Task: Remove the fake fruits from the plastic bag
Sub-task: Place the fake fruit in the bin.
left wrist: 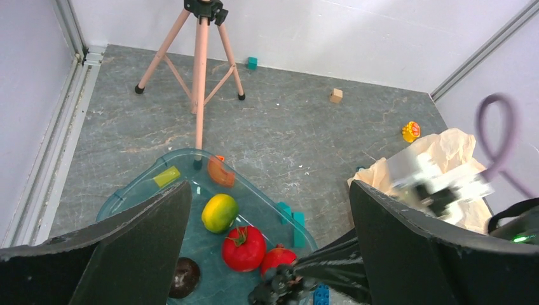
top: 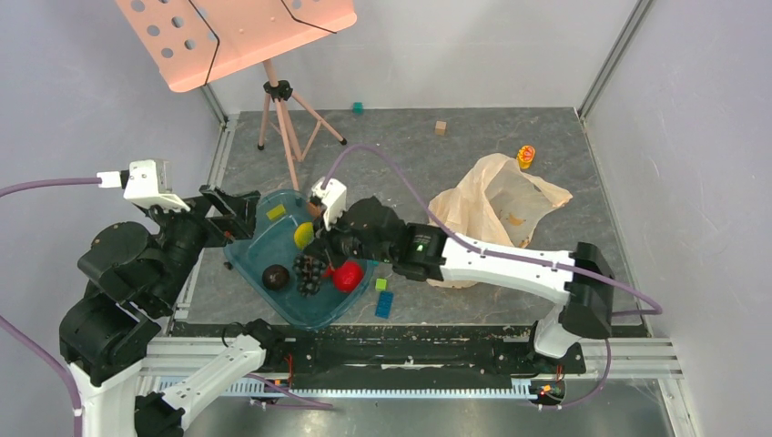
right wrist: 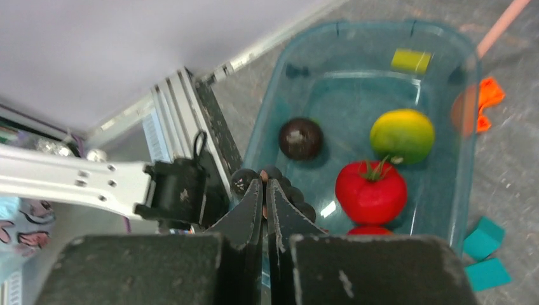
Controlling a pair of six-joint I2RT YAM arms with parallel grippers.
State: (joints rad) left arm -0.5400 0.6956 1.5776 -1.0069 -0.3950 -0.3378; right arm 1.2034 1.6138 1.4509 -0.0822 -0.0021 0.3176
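Grapes (right wrist: 242, 183) pinched in the right gripper (right wrist: 266, 185), fingers drawn almost flat together, dark berries bulging out on either side of them. Held over the near part of the teal tray (top: 319, 311), close to its rim; well clear of the tray floor. Two red fruits (right wrist: 370, 189) inside the tray just beside the bunch, one with a green stalk on top, the other half hidden below it in the right wrist view. Farther in, a yellow-green fruit (right wrist: 402, 135) and a dark round ball (right wrist: 300, 138), both on the tray floor, and a small yellow block (right wrist: 410, 60) outside the tray, seen through its far wall. Plastic bag (top: 496, 214) crumpled on the tabletop (top: 410, 155) well to the right of the tray, mouth gaping, right arm stretched across in front of it. Tiny yellow toy (top: 525, 157) just behind the bag. Green block (top: 381, 284) and blue block (top: 384, 306) on the tabletop just outside the tray's right side. Left gripper (left wrist: 270, 190) spread wide, nothing between its fingers, hovering at the tray's left side and looking down over it.
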